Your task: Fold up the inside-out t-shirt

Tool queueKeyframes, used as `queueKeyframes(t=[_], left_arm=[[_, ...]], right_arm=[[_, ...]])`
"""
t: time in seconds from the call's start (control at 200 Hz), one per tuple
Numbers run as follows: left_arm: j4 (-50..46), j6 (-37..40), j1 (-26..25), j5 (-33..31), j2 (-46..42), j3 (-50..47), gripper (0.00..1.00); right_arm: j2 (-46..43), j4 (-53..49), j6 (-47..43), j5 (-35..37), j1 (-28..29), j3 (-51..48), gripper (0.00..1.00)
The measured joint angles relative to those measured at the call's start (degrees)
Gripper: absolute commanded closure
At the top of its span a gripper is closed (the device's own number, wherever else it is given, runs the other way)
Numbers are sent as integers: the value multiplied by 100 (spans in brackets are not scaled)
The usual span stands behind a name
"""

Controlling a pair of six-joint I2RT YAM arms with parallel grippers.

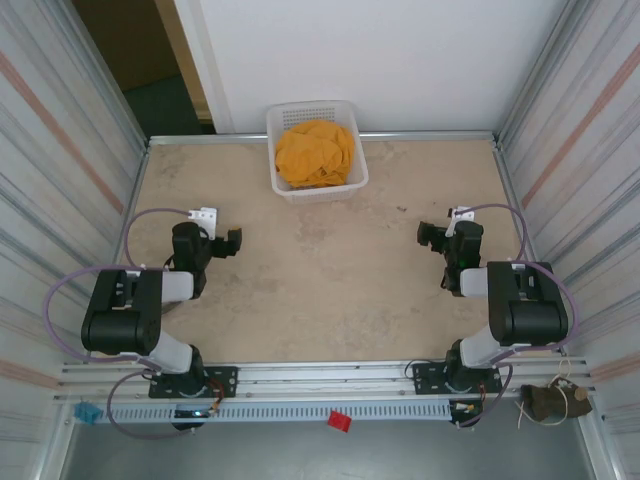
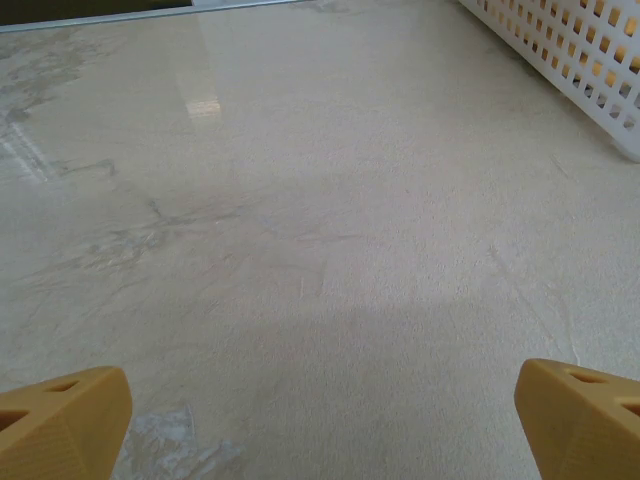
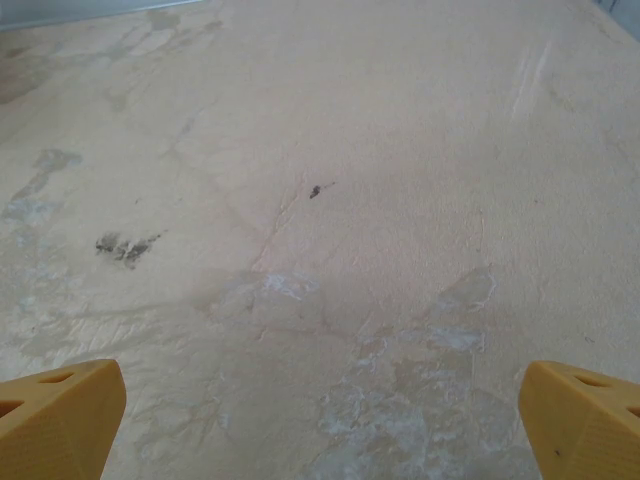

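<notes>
Nearest: left gripper (image 2: 320, 425), right gripper (image 3: 320, 425), both jaws spread wide, empty, over table (image 1: 320, 290). Item: inside-out t-shirt (image 1: 315, 152), crumpled heap in white basket (image 1: 288, 190), far centre. Likely light, limp, unbreakable. Pinch topmost fold, lift clear of basket wall.

Your top camera sits high above the near edge, looking down and forward over the whole worktop (image 1: 320, 300) to the basket (image 1: 322, 190) at the far edge. Left wrist camera: low, close over the worktop, facing forward. It shares the basket's wall (image 2: 570, 55), upper right. Right wrist camera: same low, close look, sharing bare worktop (image 3: 350, 150).
</notes>
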Motion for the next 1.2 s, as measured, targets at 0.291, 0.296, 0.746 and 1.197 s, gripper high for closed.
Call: queueKeyframes(t=[0.291,0.296,0.746,1.197], left_arm=[[-2,-37,39,2,0,0,1],[-2,-39,39,2,0,0,1],[-2,-48,66,4,0,0,1],[-2133,-308,-166,-476,-671,1473,1]], right_arm=[[0,-4,-4,-17,-28,4,1],[0,-4,-7,-17,-28,4,1],[0,-4,-4,-20,-37,13,1],[-1373,-2745,490,817,101,1657,1]])
